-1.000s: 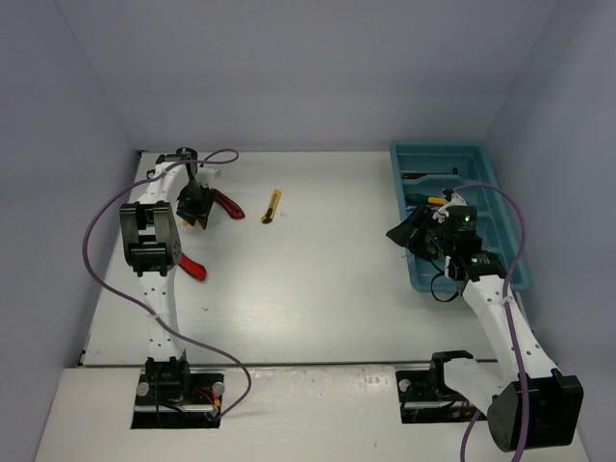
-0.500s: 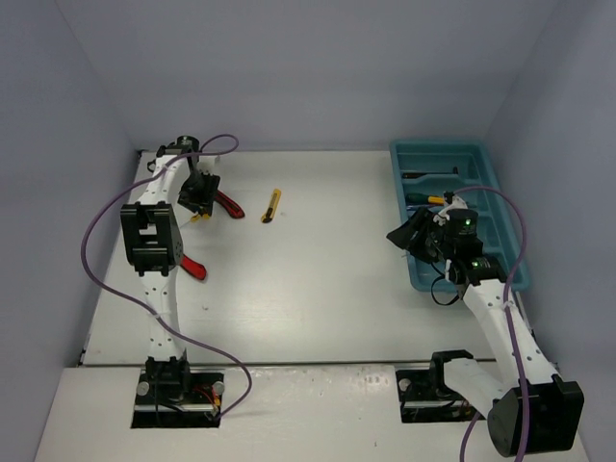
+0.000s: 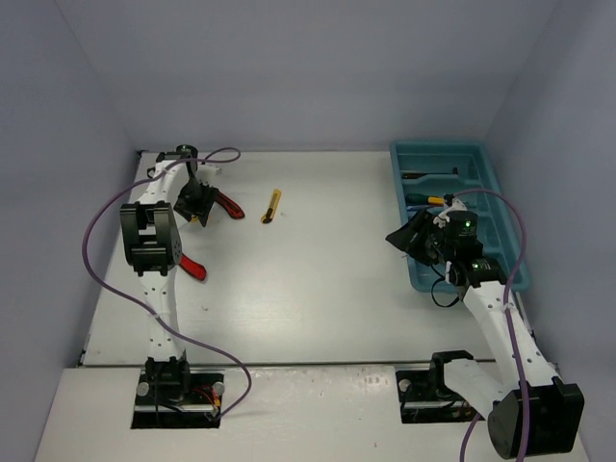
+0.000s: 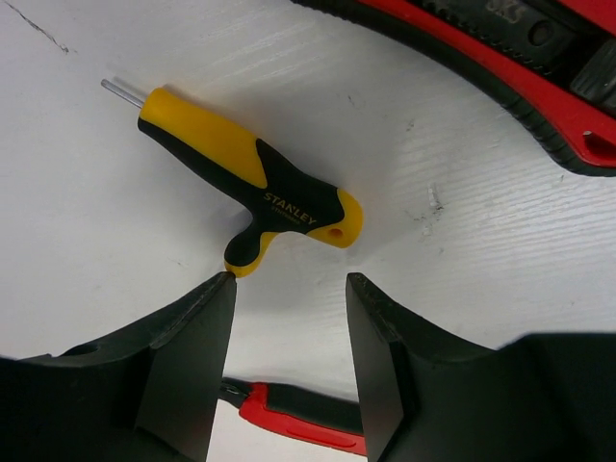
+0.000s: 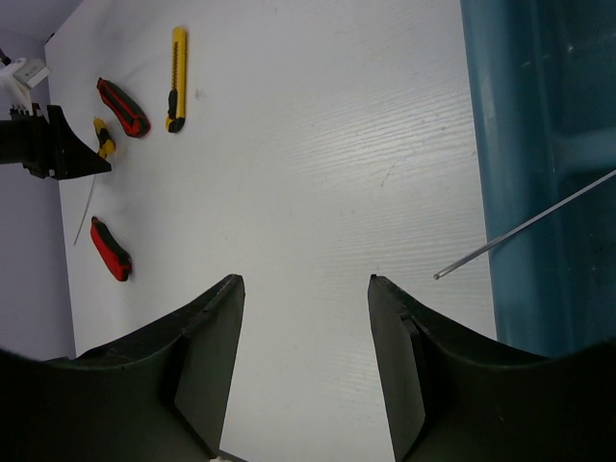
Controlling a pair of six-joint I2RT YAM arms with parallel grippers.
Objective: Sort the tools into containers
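- Tray (image 3: pixel 472 159), long and teal, lies just to the right of the right gripper's fingers, reaching on beyond them toward the back wall. Its far compartments hold a green-and-yellow screwdriver (image 3: pixel 428 199) and a dark tool (image 3: pixel 428 174) that is too small to name.
- Right gripper (image 3: pixel 409 236) hovers over the table (image 3: pixel 327 269) next to the tray's left wall. Its fingers (image 5: pixel 207 337) are parted about halfway with nothing between them.
- Left gripper (image 3: pixel 195 204) hangs low over the loose tools at the far left of the table. Its fingers (image 4: pixel 192 356) are parted about halfway and empty, with bare table in the gap.
- First red knife (image 4: pixel 500 58) lies well past the left fingertips, off to their right, in the wrist view.
- Second red knife (image 4: pixel 298 423) lies beneath the left fingers on the near side, only one end showing between them.
- Yellow knife (image 3: pixel 273 206) sits alone on the table, right of the left gripper and apart from the red knives.
- Yellow-and-black T-handled driver (image 4: pixel 250 178) lies flat just beyond the left fingertips. The stub of its handle almost meets the left finger's tip, and its thin shaft points away to the upper left.
- Thin rod (image 5: pixel 529 226) crosses the tray's left wall just beyond the right finger, its tip poking out over the table.
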